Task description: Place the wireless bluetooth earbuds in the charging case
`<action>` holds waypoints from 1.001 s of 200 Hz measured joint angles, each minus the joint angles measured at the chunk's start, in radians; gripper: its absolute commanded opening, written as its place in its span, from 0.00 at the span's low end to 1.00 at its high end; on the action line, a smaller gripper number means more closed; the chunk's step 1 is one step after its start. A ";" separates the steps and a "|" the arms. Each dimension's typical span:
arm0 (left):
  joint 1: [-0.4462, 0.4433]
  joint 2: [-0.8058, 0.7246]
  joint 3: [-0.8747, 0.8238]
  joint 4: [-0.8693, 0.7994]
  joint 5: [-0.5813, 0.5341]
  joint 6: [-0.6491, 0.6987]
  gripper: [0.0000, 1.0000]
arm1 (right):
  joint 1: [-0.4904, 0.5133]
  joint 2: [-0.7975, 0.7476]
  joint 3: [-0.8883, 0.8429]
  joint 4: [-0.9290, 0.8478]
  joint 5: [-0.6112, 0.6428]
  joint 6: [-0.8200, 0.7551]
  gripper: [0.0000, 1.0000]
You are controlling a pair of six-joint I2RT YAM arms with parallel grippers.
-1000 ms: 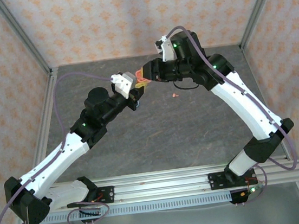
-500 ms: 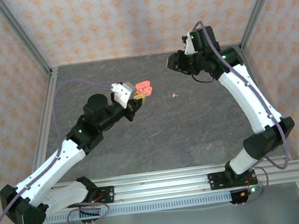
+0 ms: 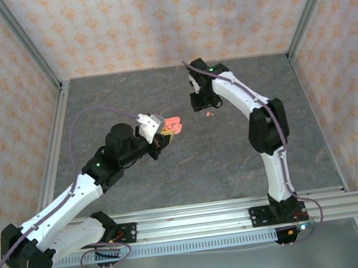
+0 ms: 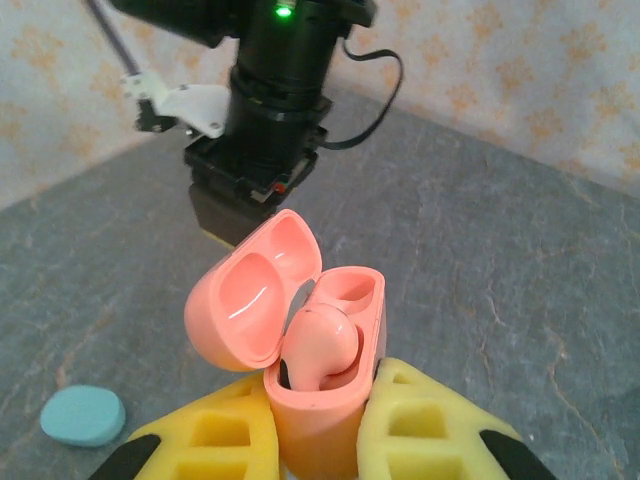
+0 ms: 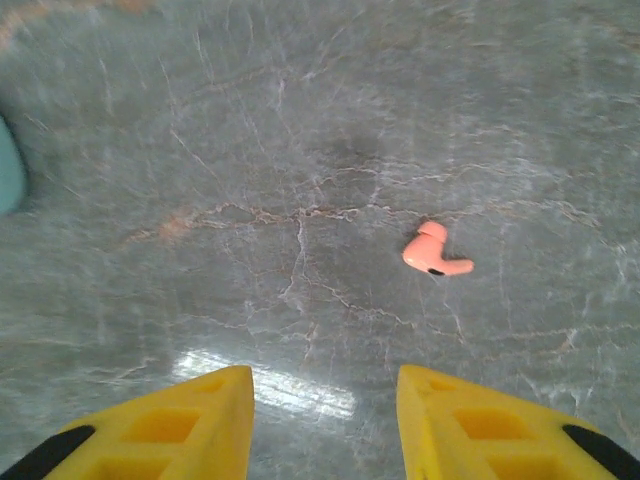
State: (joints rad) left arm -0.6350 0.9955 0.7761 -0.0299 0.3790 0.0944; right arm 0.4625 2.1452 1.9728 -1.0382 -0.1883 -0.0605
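I am pinching the salmon charging case in the left gripper, with its lid hanging open, one earbud sitting in its well and the other well lying empty. The right gripper is hovering over the table, fingers spread with nothing between them, and the loose pink earbud is lying ahead, off to one side of the gap. I am worrying that a straight descent is going to miss the tiny bud or flick it away.

The left hand holds the charging case (salmon-pink); right hand hovers near a pink earbud.
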 measured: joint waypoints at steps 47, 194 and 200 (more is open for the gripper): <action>0.000 0.015 -0.021 0.026 0.011 -0.008 0.00 | 0.042 0.139 0.126 -0.072 0.106 -0.106 0.42; 0.000 0.069 -0.024 0.067 0.027 -0.019 0.00 | -0.005 0.289 0.174 -0.102 0.215 -0.196 0.42; 0.000 0.072 -0.024 0.068 0.030 -0.019 0.00 | -0.006 0.291 0.174 -0.102 0.215 -0.196 0.42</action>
State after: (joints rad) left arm -0.6353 1.0676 0.7525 0.0376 0.4088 0.0753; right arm 0.4568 2.4367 2.1471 -1.1404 0.0269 -0.2562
